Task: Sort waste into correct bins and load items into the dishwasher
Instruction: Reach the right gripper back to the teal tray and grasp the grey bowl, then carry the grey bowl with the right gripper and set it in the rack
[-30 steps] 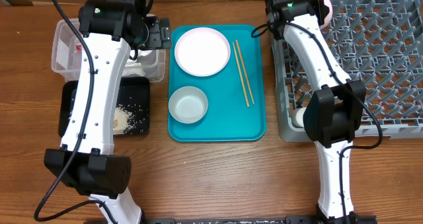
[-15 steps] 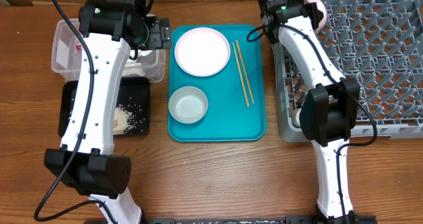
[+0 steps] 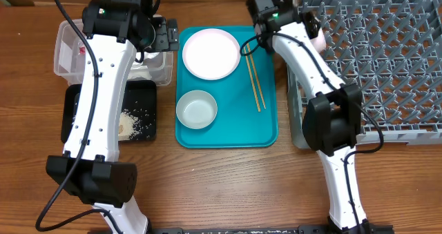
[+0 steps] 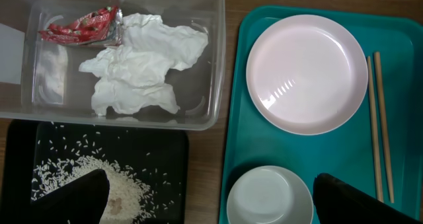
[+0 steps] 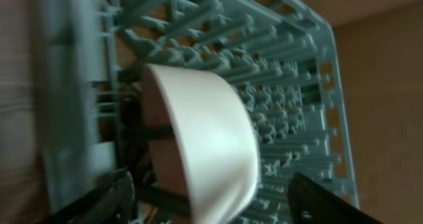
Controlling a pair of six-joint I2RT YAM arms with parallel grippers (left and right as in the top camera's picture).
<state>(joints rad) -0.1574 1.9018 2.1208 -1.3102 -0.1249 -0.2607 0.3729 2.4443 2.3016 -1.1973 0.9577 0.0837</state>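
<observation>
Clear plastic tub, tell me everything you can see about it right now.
The clear plastic tub is a see-through rectangular bin with rounded corners and a raised rim, standing upright and open-topped on the wooden table. Inside, a red shiny wrapper lies in one corner, with crumpled white napkins next to it across the middle. The black tray sits right along one long side. The teal tray is close by but apart.

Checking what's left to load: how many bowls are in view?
2: one bowl sits upright on the teal tray; the second bowl stands on edge in the grey rack. The right arm may hide other dishes.
</observation>
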